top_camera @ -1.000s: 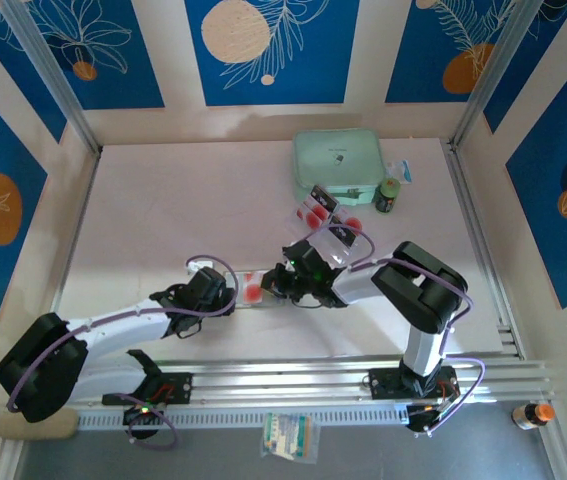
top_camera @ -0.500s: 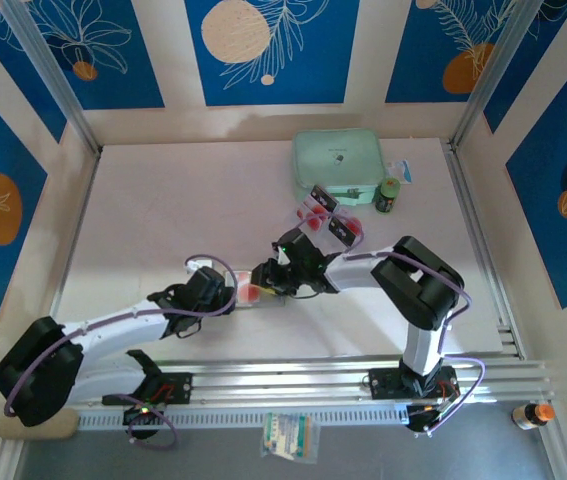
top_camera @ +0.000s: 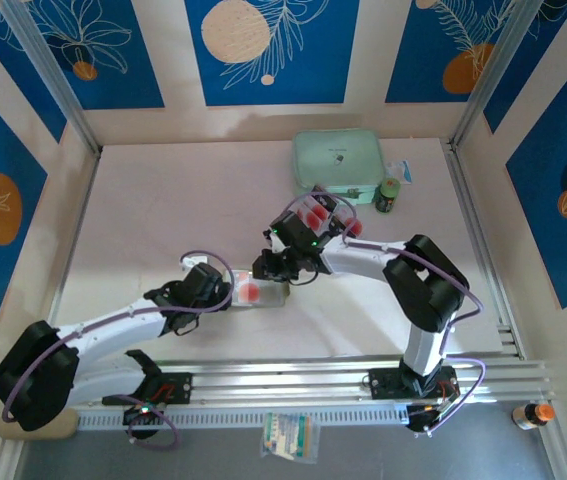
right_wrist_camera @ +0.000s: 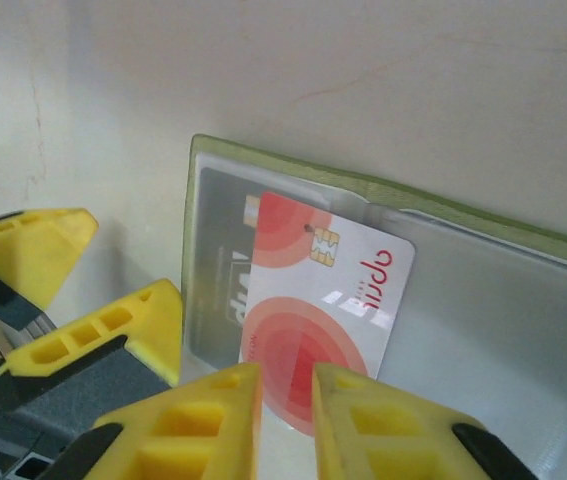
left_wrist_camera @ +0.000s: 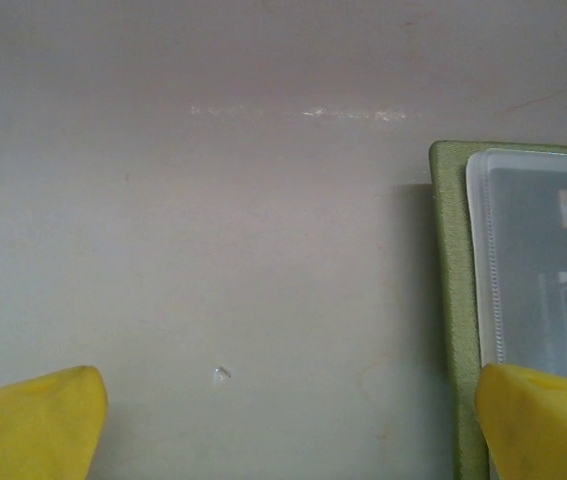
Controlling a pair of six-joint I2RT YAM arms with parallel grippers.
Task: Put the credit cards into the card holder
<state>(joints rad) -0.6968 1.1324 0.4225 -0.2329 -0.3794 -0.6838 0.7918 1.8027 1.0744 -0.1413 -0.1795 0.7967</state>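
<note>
So the green wallet is lying open on the table. My right claw is right at its edge, squeezed down to a thin slit. A white card with red circles sits on the wallet's clear sleeve, over a dark card inside. Can't tell if I'm actually gripping it. My left claw is spread wide at the wallet's other side, one finger over its edge.

Likely a lab; aluminium rails, patterned panels.
</note>
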